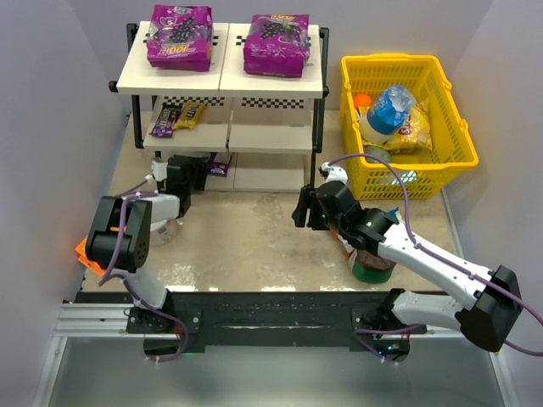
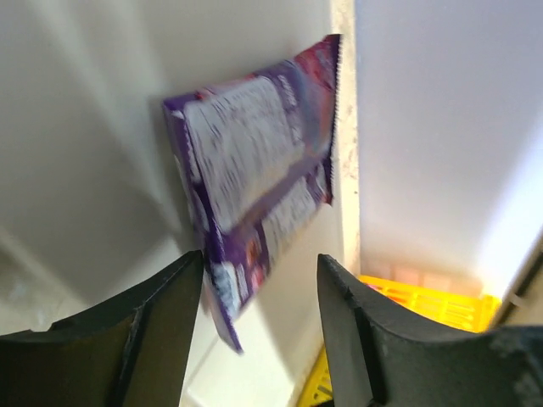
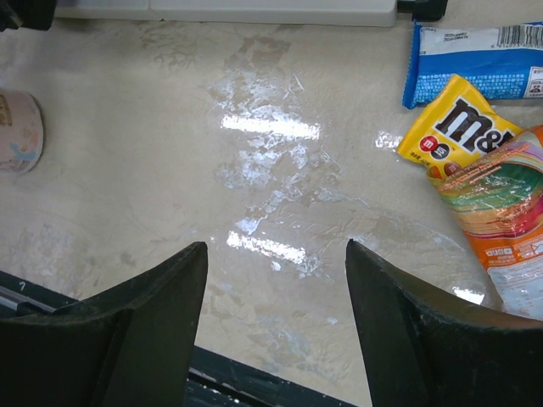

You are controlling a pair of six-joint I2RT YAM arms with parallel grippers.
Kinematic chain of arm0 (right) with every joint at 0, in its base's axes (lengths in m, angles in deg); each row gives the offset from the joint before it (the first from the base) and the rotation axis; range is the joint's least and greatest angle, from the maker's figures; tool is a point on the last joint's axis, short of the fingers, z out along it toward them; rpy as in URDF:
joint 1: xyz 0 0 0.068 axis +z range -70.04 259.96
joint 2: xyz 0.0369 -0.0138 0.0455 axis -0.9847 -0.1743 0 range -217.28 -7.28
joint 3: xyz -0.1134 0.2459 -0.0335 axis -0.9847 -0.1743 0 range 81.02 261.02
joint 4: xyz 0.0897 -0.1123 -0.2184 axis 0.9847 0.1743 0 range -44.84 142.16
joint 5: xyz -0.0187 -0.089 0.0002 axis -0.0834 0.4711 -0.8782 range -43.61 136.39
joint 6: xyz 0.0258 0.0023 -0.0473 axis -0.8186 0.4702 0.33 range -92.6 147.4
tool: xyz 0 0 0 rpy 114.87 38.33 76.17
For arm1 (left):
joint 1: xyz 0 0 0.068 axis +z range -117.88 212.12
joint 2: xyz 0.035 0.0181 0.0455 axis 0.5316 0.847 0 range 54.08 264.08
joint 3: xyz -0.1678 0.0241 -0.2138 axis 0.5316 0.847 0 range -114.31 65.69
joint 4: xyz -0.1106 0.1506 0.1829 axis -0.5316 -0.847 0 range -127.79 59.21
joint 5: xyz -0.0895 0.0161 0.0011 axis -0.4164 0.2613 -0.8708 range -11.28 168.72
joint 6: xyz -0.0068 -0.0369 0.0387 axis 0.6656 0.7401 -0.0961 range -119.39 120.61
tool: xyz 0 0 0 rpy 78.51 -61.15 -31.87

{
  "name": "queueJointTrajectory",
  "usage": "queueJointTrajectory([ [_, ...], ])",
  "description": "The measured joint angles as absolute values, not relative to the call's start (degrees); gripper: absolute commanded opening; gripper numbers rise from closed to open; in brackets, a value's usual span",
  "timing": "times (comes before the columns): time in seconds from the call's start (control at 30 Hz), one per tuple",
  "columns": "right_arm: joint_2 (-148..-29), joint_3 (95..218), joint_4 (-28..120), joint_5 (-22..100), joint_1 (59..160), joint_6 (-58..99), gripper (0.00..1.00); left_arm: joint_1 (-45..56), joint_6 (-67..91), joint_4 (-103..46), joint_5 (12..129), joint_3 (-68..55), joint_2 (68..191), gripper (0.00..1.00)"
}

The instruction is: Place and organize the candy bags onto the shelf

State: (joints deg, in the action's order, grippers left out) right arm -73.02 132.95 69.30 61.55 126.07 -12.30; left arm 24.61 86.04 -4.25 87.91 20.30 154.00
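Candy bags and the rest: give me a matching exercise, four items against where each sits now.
1 large purple bags
2 yellow M&M's packet
3 small purple packet
4 blue-capped bottle

A in the yellow basket
B on the tabletop beside a blue packet
C on the top board of the shelf
D on a white shelf board, just ahead of the left tool

Pairs: 1-C, 2-B, 3-D, 4-A.
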Motion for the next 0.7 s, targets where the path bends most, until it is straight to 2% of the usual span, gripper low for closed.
queueJointTrajectory([
  [0.37, -74.2, 132.2, 70.5, 64.0, 125.3, -13.3, 0.70, 22.0, 83.1, -6.1, 87.7, 33.6, 137.3, 0.61],
  [0.57, -79.7, 132.2, 72.2, 68.4, 121.9, -12.5, 0.73, 17.2, 75.7, -12.8, 87.7, 36.6, 126.2, 0.66],
  [0.7, -84.3, 132.2, 74.5, 74.0, 121.3, -11.9, 0.72, 13.5, 68.4, -15.1, 85.5, 36.9, 120.3, 0.68],
])
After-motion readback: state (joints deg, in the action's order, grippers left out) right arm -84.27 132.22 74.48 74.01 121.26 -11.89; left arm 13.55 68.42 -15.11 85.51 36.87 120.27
